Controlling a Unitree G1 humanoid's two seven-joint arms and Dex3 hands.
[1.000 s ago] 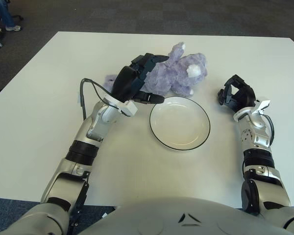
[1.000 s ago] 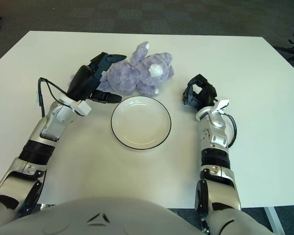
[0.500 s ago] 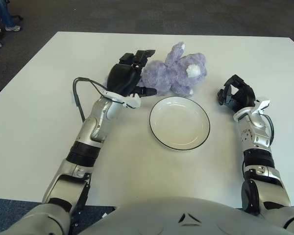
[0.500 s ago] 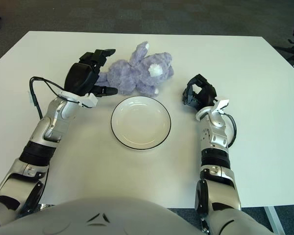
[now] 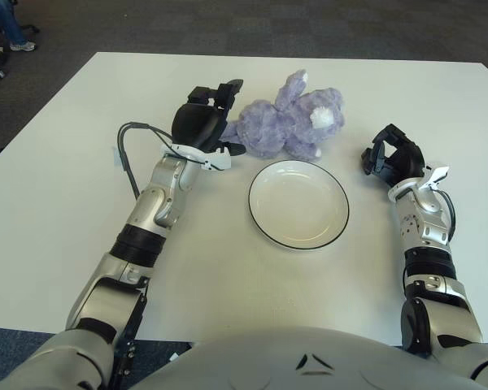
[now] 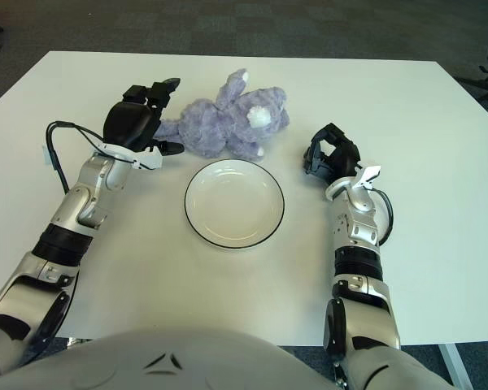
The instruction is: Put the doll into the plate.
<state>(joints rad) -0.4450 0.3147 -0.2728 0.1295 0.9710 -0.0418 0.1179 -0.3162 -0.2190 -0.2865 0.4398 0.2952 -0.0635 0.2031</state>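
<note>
A purple plush doll [image 5: 286, 123] lies on the white table just beyond a white plate [image 5: 298, 203] with a dark rim. The plate holds nothing. My left hand [image 5: 204, 124] hovers at the doll's left end, fingers spread, one pointing away past the doll and the thumb low beside it, gripping nothing. My right hand [image 5: 389, 156] shows to the right of the plate, with curled fingers that hold nothing.
The white table [image 5: 81, 162] spreads wide on all sides. A black cable [image 5: 128, 154] loops off my left forearm. Dark carpet lies beyond the far edge, with a person's foot [image 5: 21, 46] at the top left.
My left hand has drawn back leftward from over the doll's body to its left end and sunk a little. The doll, the plate and the right hand have stayed put.
</note>
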